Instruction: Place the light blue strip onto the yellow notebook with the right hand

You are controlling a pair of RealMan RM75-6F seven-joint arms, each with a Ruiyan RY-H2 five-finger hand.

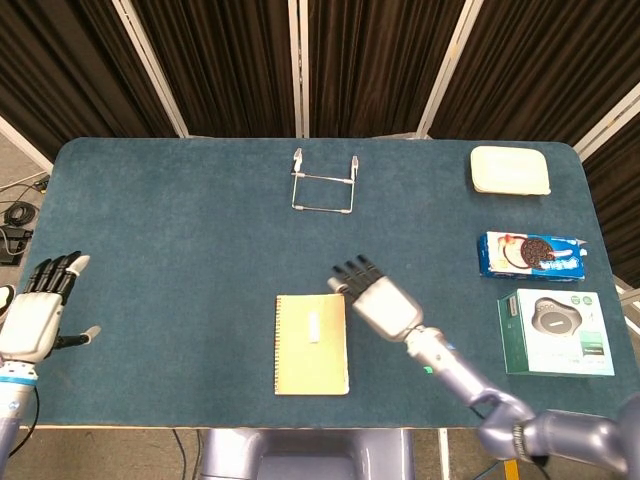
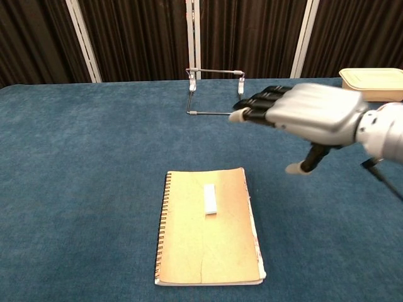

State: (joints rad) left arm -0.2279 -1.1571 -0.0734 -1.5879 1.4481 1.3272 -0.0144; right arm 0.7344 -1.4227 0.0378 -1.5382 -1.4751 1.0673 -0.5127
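A: Table (image 1: 150,220) in the head view, dark blue-green cloth on top. What else is on it?

B: Wire stand (image 1: 324,182) near the back edge. On the robot's right side: cream lidded box (image 1: 510,170), cookie pack (image 1: 531,254) w/ blue wrap, teal box (image 1: 556,333) at the front. All well apart from the yellow notebook (image 1: 312,368), so nothing blocks it.

A: And the light blue strip (image 1: 314,328)?

B: Small pale bar, lying flat on the notebook, approx. mid-page. The notebook has its wire spine on the left.

A: Right hand (image 1: 378,299)?

B: Just beside the notebook's far right corner, fingers out straight, holding nothing. It does not touch the strip.

A: Left hand (image 1: 40,308)?

B: At the table's left edge, fingers spread, nothing in it.

A: Now the chest view?

B: Lower and closer. Right hand (image 2: 308,113) floats above the table, off to the right of the notebook (image 2: 208,251), fingers long and apart, thumb hanging down, palm bare. The strip (image 2: 210,199) lies on the upper half of the page, pointing front to back, nothing on top of it. Stand (image 2: 214,88) is behind, and the cream box (image 2: 371,85) shows at the right edge.

A: What does one view miss?

B: Chest view has no left hand, cookie pack or teal box. Head view can't show the gap under the right hand.
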